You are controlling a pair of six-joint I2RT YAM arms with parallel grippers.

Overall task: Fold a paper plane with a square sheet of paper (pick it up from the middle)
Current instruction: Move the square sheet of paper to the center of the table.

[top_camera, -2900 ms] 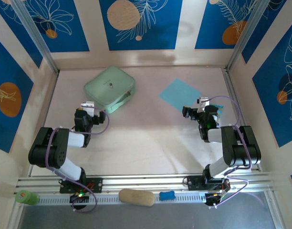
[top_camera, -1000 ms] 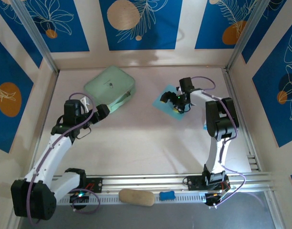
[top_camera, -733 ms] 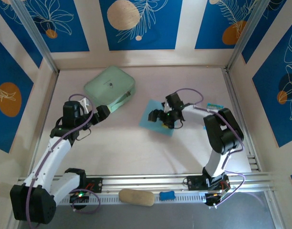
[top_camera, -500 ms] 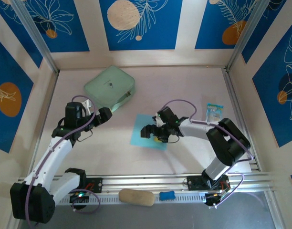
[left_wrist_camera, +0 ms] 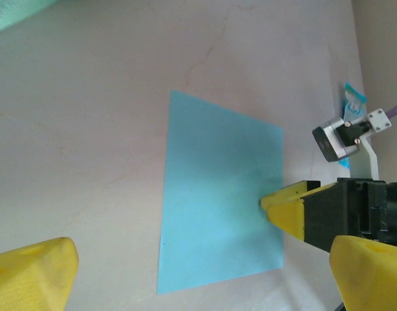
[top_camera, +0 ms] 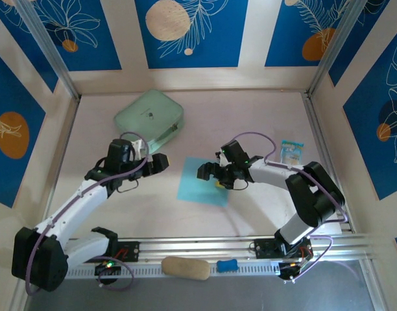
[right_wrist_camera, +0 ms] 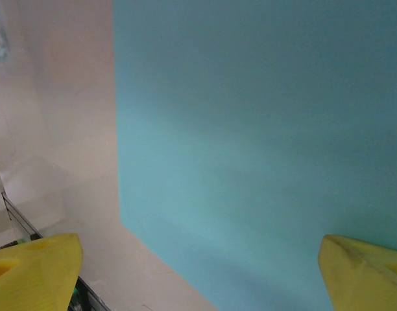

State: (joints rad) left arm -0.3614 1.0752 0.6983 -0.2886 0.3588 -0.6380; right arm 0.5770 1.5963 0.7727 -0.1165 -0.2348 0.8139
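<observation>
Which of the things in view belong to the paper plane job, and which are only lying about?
For the job:
- square sheet of paper, flat and unfolded

Lying about:
- mint-green case
- small printed packet
- beige oval object, blue piece and green cylinder along the front rail

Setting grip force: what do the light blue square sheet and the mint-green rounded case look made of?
Light blue square sheet: thin matte paper, seemingly; lies flat, crisp edges, no glare. Mint-green rounded case: perhaps matte fabric-covered or plastic shell; soft corners, a seam round its side.
</observation>
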